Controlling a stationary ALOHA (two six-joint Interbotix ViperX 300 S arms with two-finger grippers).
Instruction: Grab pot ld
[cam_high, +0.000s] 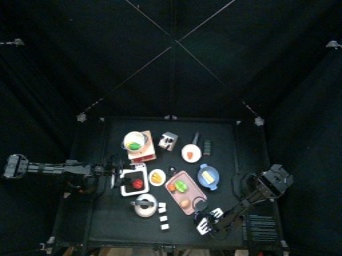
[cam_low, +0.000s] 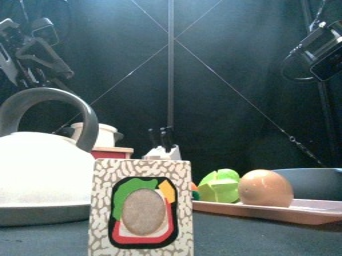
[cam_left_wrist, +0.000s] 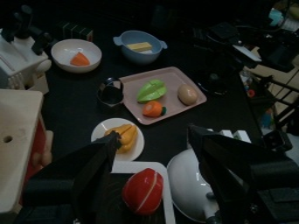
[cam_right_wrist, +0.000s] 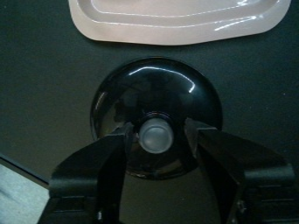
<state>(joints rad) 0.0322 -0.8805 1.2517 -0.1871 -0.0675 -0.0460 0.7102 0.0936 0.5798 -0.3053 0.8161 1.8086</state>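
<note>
The pot lid is a round glossy black disc with a pale knob at its centre. It lies on the black table just in front of a pink tray. My right gripper hangs straight over it, open, with one jaw on each side of the knob and a small gap to each. In the top view the right gripper is at the table's front right and covers the lid. My left gripper is open and empty above a red fruit and a white kettle.
The pink tray holds a green vegetable, an egg and an orange piece. Nearby are a white plate with yellow food, a blue bowl, a white bowl and a patterned box.
</note>
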